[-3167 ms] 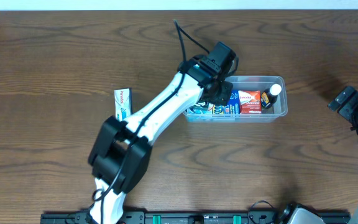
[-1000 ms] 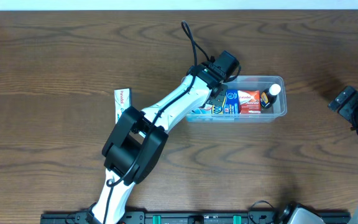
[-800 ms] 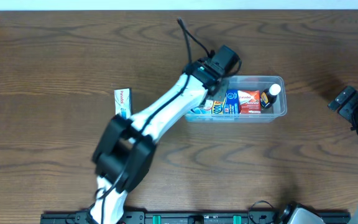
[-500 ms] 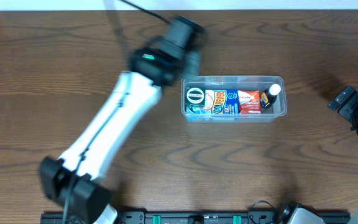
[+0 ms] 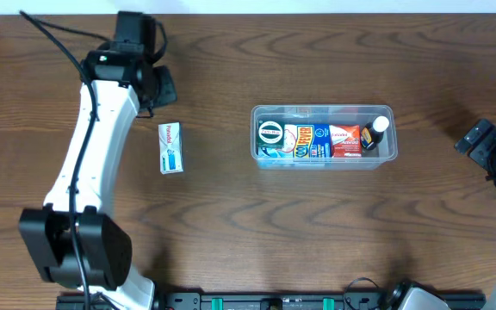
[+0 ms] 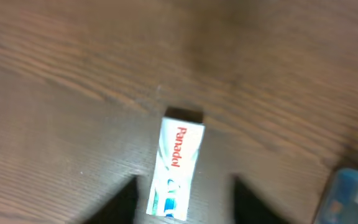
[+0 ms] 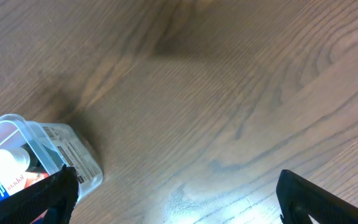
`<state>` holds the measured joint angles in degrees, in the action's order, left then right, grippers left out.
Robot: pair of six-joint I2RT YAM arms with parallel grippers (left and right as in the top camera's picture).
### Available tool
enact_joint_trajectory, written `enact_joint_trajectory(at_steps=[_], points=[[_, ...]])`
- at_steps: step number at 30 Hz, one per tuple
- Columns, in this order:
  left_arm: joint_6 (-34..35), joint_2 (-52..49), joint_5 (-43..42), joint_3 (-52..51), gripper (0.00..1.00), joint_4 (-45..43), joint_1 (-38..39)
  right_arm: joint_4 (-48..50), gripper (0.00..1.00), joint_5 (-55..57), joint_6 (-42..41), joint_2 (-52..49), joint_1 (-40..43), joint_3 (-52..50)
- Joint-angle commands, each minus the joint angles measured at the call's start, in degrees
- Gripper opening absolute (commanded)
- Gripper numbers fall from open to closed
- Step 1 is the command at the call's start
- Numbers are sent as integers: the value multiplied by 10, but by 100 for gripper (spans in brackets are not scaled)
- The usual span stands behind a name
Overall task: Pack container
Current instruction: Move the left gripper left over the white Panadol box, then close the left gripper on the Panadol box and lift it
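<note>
— Where do my pincers stand?

— Your left pincer [image 5: 156, 86] is far to the left of the container [image 5: 321, 108], and a little more toward the far edge of the tabletop [image 5: 248, 224] than the container is. The left wrist view is blurred, but there its two fingers [image 6: 124, 200] are apart and they hold nothing. Your right pincer [image 5: 479, 140] is on the right side of the container, apart from it. Its fingers [image 7: 45, 198] are also wide apart, with only bare wood between them.

— And the container itself?

— It rests on the tabletop between your two pincers, with its long side running left to right. Inside, from its left end to its right end, you have a round black-and-white item [image 5: 270, 133], a yellow box [image 5: 292, 142], a blue box [image 5: 317, 140], a red box [image 5: 345, 138] and a small dark bottle with a white cap [image 5: 375, 131]. They sit close, side by side.

— Is anything outside?

— One white Panadol box [image 5: 171, 147] lies flat, well apart from the container on its left side. It is nearer to your left pincer than to the container.
</note>
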<state>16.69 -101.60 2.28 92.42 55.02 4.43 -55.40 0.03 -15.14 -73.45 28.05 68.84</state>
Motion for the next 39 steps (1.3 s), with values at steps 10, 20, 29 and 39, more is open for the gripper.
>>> enact_joint_trajectory(at_steps=[10, 20, 29, 39], points=[[1, -87, -18, -84, 84, -50, -5, 1, 99, 6, -9, -1, 5, 8], [1, -154, -19, -86, 84, -45, -5, 1, 99, 6, -9, -1, 5, 8], [-6, -160, -34, -96, 76, -26, -5, 1, 99, 6, -9, -1, 5, 8], [-21, -160, -34, -150, 72, -59, -5, 1, 99, 6, -9, -1, 5, 8]])
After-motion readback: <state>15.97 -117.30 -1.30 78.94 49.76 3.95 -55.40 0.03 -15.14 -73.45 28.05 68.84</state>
